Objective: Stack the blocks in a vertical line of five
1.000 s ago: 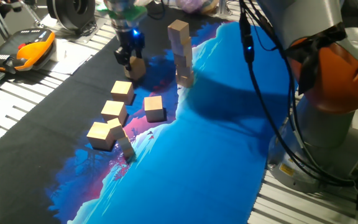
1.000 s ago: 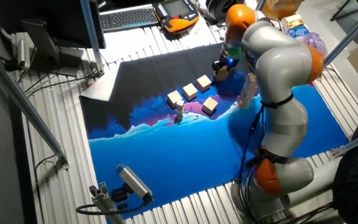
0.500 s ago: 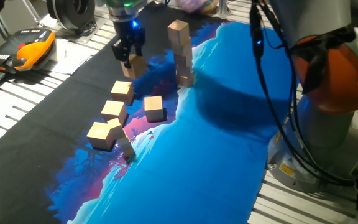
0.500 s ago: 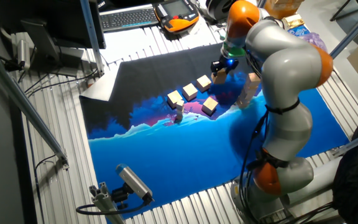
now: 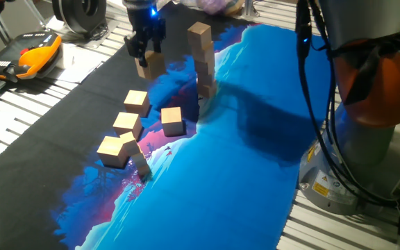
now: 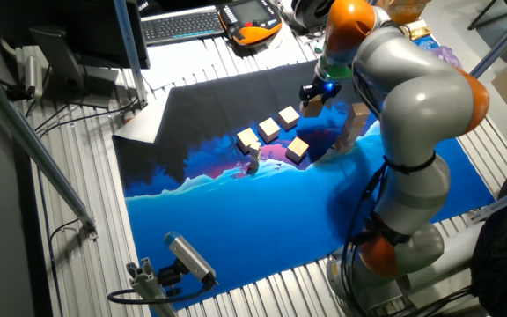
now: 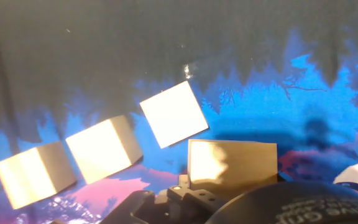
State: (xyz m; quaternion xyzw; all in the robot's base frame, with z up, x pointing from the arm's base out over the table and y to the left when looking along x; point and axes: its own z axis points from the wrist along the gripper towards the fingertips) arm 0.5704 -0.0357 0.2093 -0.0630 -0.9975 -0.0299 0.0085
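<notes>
I have a block (image 5: 151,64) pinched between my fingers, clear of the mat (image 5: 242,173) and hanging in the air; my gripper (image 5: 146,55) is closed on its sides, the cube's lower half poking out below the fingertips; in the hand view that same block (image 7: 232,163) fills the bottom centre, right against the hand. Just to the side of it stands the stack (image 5: 201,59), tan cubes piled upright near the far edge of the mat, where black print meets blue; its top sits about level with my fingers, and I am beside it, apart from it, not above it; how many cubes it holds I cannot count for sure. Below me, four loose blocks lie on the mat: one (image 5: 137,102) nearest under me, one (image 5: 126,124) next along, one (image 5: 114,150) at the near end of that row, and a fourth (image 5: 172,119) off toward the blue; the hand view catches three of them in a slanting line. Out past the mat, an orange-and-black handheld device (image 5: 30,55) rests on the ribbed table (image 5: 19,104).
</notes>
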